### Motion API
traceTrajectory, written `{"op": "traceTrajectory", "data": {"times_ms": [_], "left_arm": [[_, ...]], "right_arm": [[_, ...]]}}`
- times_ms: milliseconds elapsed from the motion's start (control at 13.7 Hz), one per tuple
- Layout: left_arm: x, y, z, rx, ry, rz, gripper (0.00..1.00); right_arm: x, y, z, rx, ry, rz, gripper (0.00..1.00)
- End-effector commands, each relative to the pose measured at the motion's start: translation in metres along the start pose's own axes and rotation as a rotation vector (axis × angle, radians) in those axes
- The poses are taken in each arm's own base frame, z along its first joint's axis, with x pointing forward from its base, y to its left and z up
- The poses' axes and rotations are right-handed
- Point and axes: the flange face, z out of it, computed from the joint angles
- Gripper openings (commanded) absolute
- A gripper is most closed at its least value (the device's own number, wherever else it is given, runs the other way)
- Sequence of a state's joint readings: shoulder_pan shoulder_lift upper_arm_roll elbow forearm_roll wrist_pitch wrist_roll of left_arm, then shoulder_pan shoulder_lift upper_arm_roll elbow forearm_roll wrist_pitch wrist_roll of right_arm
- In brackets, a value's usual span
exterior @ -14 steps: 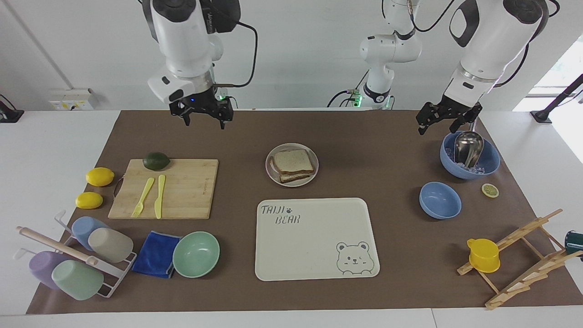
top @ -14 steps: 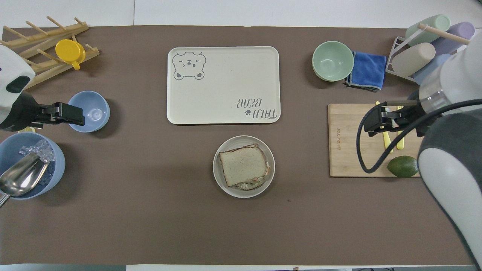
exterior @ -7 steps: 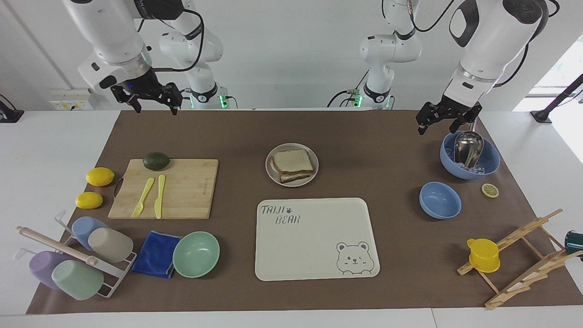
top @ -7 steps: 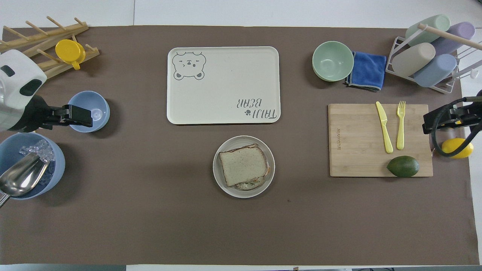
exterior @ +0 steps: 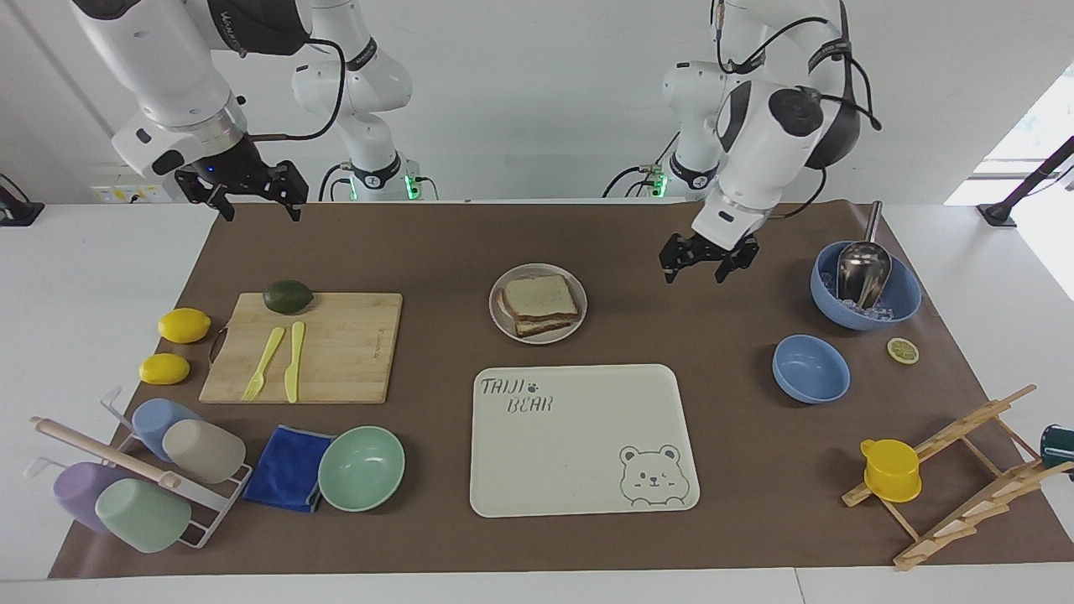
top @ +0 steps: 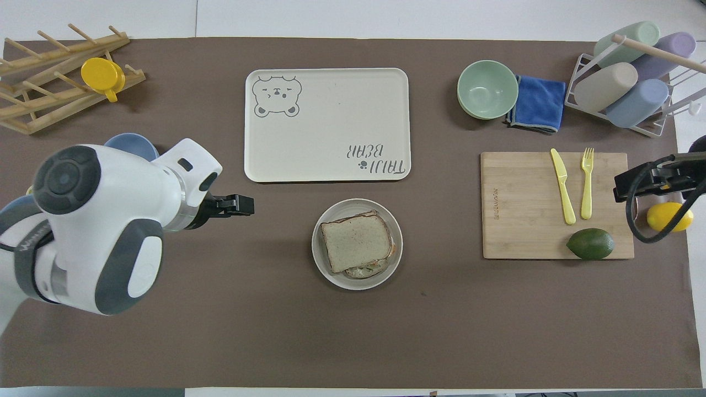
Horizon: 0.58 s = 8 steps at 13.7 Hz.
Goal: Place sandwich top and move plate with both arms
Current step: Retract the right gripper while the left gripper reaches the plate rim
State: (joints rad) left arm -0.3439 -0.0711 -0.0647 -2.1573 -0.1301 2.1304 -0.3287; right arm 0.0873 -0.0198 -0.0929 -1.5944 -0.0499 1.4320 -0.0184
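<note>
The sandwich top [exterior: 541, 294], a pale bread slice with a brown crust, lies on the stacked sandwich on the small round plate [exterior: 581, 320] at mid-table. It also shows in the overhead view [top: 356, 241], on the plate [top: 331, 275]. My left gripper [exterior: 693, 275] is open and empty. It hangs over the bare mat beside the plate, toward the left arm's end, apart from it [top: 245, 205]. My right gripper [exterior: 262, 214] is open and empty, raised over the mat's edge at the right arm's end [top: 620, 190].
The bear-print tray [exterior: 579, 436] lies just farther from the robots than the plate. A cutting board [exterior: 336, 344] holds an avocado, a knife and a fork. A blue bowl with a scoop [exterior: 864, 289] and a small blue bowl [exterior: 810, 367] stand at the left arm's end.
My left arm swung from over the blue scoop bowl to beside the plate and lowered. My right gripper moved away from over the cutting board to the right arm's end.
</note>
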Motion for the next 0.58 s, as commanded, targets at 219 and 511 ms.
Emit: {"op": "traceTrajectory", "data": {"times_ms": [219,511], "left_arm": [[-0.044,0.065,0.086,-0.018,0.017,-0.009,1.00],[-0.049,0.077,0.118,-0.016,0.007,0.011,0.95]], "right_arm": [[-0.005,0.016,0.005,0.048,0.019,-0.032,1.00],[-0.005,0.020,0.011,0.058,0.033,0.080,1.00]]}}
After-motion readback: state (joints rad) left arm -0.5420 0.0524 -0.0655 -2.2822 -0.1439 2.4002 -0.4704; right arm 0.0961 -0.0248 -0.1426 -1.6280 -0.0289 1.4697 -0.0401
